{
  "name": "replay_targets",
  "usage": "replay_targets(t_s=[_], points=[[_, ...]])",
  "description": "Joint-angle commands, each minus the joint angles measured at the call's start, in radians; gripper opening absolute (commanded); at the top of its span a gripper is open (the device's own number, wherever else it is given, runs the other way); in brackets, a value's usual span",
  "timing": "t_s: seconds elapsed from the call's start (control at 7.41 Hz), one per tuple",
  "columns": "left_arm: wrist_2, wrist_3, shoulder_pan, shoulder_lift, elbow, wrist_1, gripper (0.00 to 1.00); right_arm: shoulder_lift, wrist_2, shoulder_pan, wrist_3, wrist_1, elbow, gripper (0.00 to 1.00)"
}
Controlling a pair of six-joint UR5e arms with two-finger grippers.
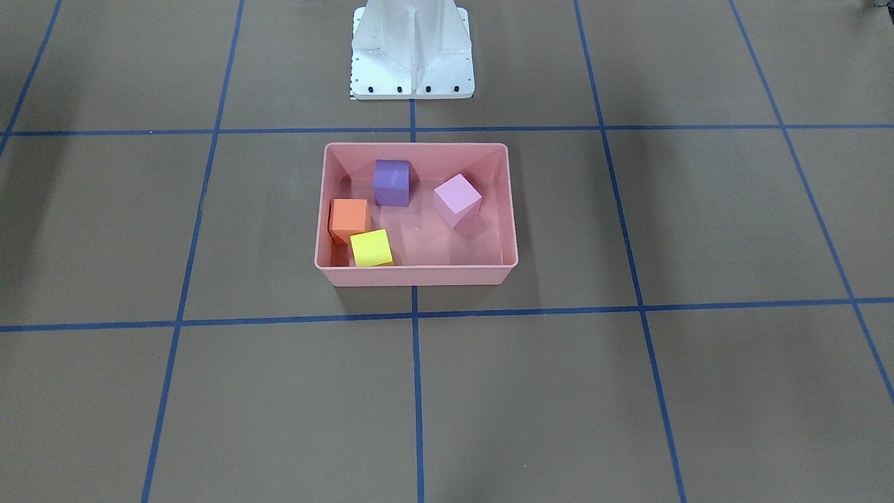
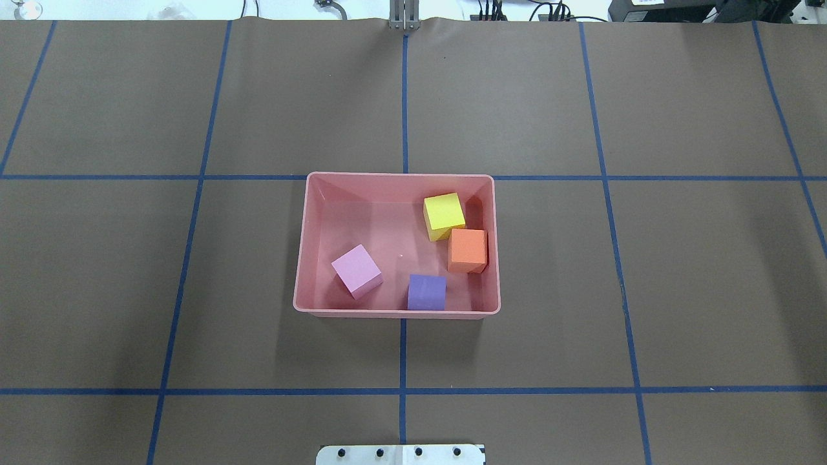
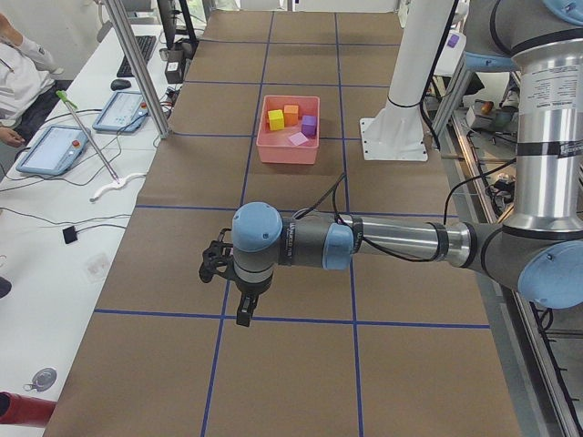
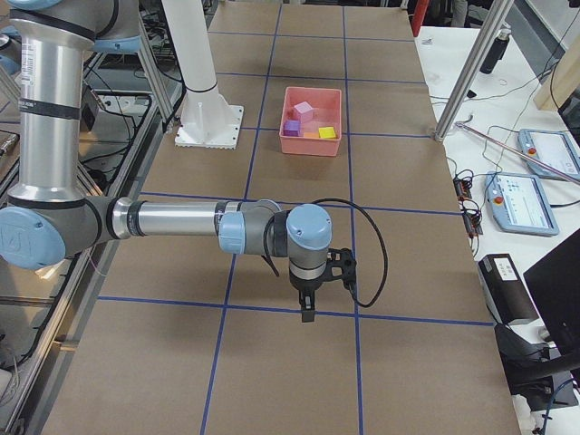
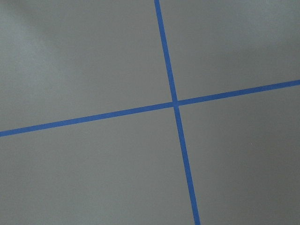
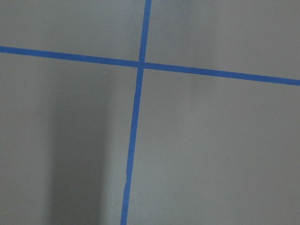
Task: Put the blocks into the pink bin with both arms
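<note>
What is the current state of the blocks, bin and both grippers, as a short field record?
container: shallow salmon-pink plastic bin, holds four cubes
matte yellow cube: in bin, beside matte orange cube
matte orange cube: in bin, near robot's-right wall
matte purple cube: in bin, near robot-side wall
matte light pink cube: in bin, alone
left gripper: far from bin, jaws unclear
right gripper: far from bin, jaws unclear

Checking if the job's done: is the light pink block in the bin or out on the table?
In. The light pink block rests on the floor of the pink bin, well inside its rim.
</note>
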Motion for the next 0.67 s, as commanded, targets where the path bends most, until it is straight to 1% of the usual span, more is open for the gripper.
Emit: replay_targets(t_s=[0.0, 0.54], points=[[0.000, 0.000, 0.000, 0.001, 0.000, 0.000, 1.00, -0.005, 0.002, 0.000, 0.025, 0.011, 0.001, 1.00], [0.000, 0.000, 0.003, 0.009, 0.003, 0.000, 1.00, -0.002, 0.002, 0.000, 0.025, 0.013, 0.002, 1.00]])
